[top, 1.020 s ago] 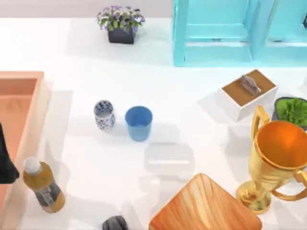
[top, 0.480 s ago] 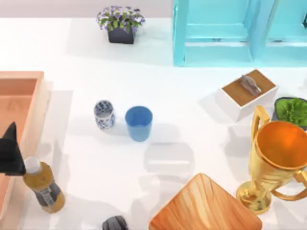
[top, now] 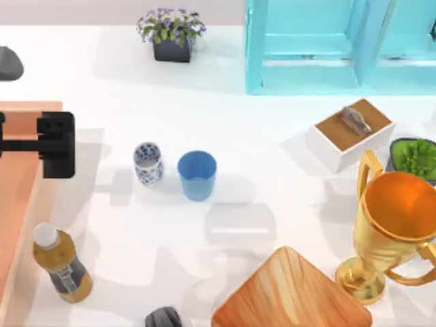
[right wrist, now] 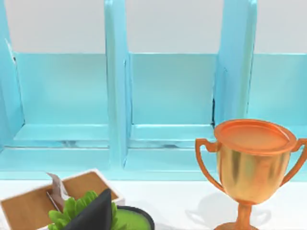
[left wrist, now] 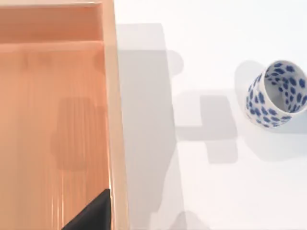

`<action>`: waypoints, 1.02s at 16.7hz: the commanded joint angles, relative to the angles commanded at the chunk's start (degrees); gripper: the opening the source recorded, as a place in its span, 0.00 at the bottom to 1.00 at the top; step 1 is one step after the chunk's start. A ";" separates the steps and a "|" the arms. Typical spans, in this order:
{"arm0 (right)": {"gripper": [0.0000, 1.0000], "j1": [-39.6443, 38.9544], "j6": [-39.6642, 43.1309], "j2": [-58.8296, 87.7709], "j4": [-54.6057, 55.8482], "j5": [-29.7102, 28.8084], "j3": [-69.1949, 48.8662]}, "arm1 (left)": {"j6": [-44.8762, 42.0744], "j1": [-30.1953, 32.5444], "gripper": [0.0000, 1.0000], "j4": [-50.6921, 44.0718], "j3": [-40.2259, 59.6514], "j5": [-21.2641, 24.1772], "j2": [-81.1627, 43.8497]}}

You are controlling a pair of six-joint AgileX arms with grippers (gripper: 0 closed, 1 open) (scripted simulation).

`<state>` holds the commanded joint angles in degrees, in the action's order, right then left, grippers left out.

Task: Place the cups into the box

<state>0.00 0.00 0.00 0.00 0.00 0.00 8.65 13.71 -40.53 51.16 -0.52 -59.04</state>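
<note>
Cups are both upright on the white table [top: 272, 136], neither yet in the box [top: 27, 109]: the patterned cup [top: 148, 163] stands just beside the blue tumbler [top: 197, 175], patterned one nearer the box, which lies at the table's left edge. The left gripper [top: 58, 144] hangs over the box's right wall, apart from the patterned cup; whether its fingers are spread or closed cannot be told. In the left wrist view the patterned cup [left wrist: 277, 93] sits well off from the box wall [left wrist: 115, 120]. The step in hand looks like the reach for the nearer cup. Done well, that means centring over its rim, fingers spread wider than the cup, and coming down straight so the tumbler alongside is not nudged. The bottle [top: 61, 266] by the box is worth avoiding. The right arm is parked off the table's right, facing the trophy [right wrist: 252, 165].
</note>
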 joint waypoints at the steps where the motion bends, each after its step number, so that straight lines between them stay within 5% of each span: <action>1: 1.00 0.00 0.00 0.00 0.00 0.00 0.00 | 1.14 1.17 1.00 -3.55 5.31 0.06 -5.53; 10: 1.00 0.00 0.00 0.00 0.00 0.00 0.00 | 11.56 9.83 1.00 -31.39 50.19 0.58 -50.49; 17: 1.00 0.00 0.00 0.00 0.00 0.00 0.00 | 16.08 12.79 1.00 -41.79 68.54 0.73 -68.12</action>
<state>0.00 0.00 0.00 0.00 0.00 0.00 24.74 26.50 -82.32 119.70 0.21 -127.16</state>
